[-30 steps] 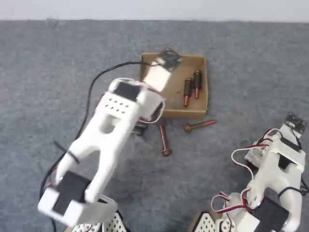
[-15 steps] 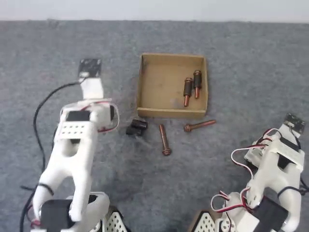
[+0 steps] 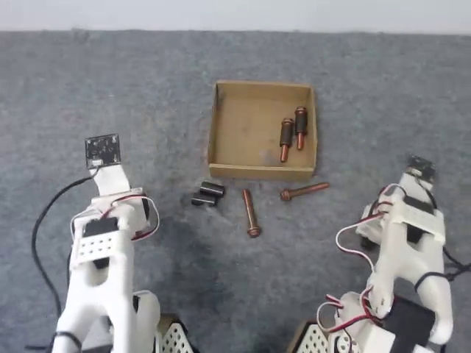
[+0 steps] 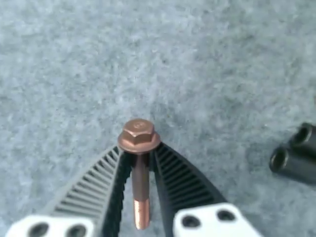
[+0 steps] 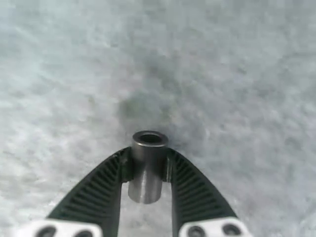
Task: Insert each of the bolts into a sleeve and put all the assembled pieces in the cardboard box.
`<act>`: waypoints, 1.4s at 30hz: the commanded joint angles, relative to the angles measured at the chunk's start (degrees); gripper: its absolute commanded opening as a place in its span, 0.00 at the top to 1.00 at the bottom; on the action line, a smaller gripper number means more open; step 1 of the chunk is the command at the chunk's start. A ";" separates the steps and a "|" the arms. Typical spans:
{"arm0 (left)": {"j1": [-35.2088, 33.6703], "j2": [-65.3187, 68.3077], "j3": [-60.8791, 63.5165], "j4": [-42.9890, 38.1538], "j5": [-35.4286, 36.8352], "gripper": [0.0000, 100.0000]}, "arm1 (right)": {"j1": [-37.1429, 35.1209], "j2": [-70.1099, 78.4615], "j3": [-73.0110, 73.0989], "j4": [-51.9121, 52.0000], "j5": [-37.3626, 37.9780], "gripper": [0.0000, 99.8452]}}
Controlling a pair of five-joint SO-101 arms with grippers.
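Observation:
In the left wrist view my left gripper [image 4: 139,150] is shut on a copper bolt [image 4: 139,168], hex head outward, above the grey carpet. Two black sleeves [image 4: 295,154] lie off to one side of it. My right gripper [image 5: 148,155] is shut on a dark sleeve [image 5: 147,168], its open end facing out. From above, the left arm [image 3: 103,220] stands left of the cardboard box [image 3: 263,172] and the right arm [image 3: 408,220] stands to its right. Two assembled pieces [image 3: 292,132] lie in the box. Two loose bolts [image 3: 250,213] [image 3: 303,191] and the two sleeves [image 3: 207,194] lie in front of it.
Grey carpet covers the whole table, with open room between the two arms and in front of the loose parts. A black cable [image 3: 44,220] trails from the left arm. A pale wall edge [image 3: 235,15] runs along the back.
The left arm has swung from over the box's left corner back to the left and toward the front. The right arm has shifted a little to the left and farther out.

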 commanded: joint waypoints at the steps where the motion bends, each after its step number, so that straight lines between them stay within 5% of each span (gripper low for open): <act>1: -0.35 -6.07 0.92 -1.49 -0.79 0.99 | -3.30 -1.63 -7.30 -0.66 1.14 0.99; 11: -0.35 -7.12 1.54 -1.49 -0.79 0.99 | -16.57 -0.92 -17.93 -1.10 1.14 0.99; 22: -0.35 -7.12 1.54 -1.49 -0.79 0.99 | -28.62 -0.84 -17.76 -20.44 0.88 0.99; 35: -0.35 -7.12 1.54 -1.49 -0.88 0.99 | -37.05 -0.75 -0.26 -67.21 1.14 0.99; 42: -0.35 -7.12 1.63 -1.49 -0.88 0.99 | -37.93 10.86 -1.49 -82.15 1.14 0.99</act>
